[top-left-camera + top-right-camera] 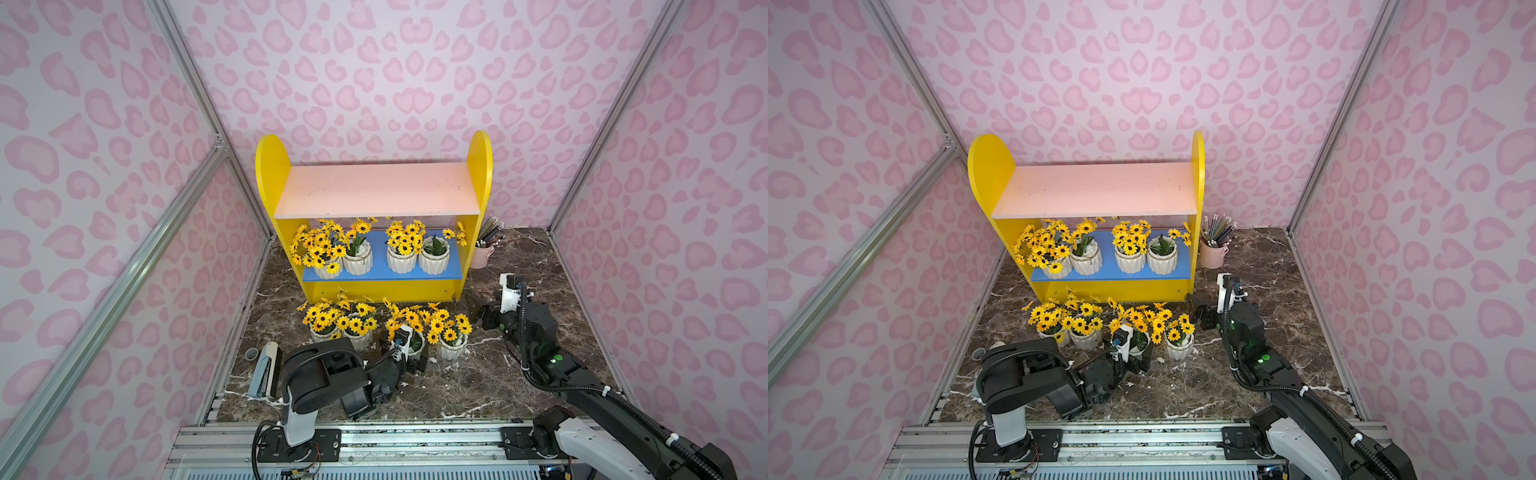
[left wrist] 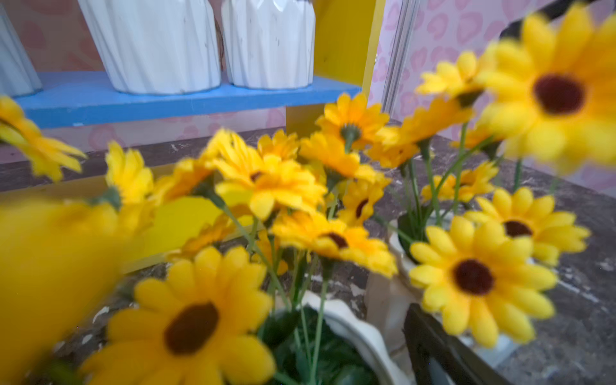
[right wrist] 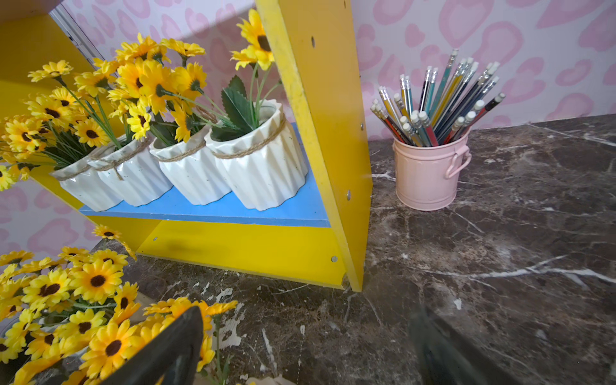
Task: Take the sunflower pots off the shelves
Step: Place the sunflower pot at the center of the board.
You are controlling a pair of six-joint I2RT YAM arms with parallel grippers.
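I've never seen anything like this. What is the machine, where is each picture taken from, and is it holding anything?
These are two robot arms mounted on a rail at the table's front edge, each ending in a two-fingered pincer. Two pictures look down on the whole scene from above. The other two come from small cameras on the arms' wrists.

On the marble table stands a yellow shelf unit. Its pink board is bare. Four sunflower pots stand on its blue board, and four more stand on the table before it. A pink cup of pencils stands beside the shelf.

The left pincer stands open at one of the table pots; whether it touches I cannot tell. The right pincer is open and empty.
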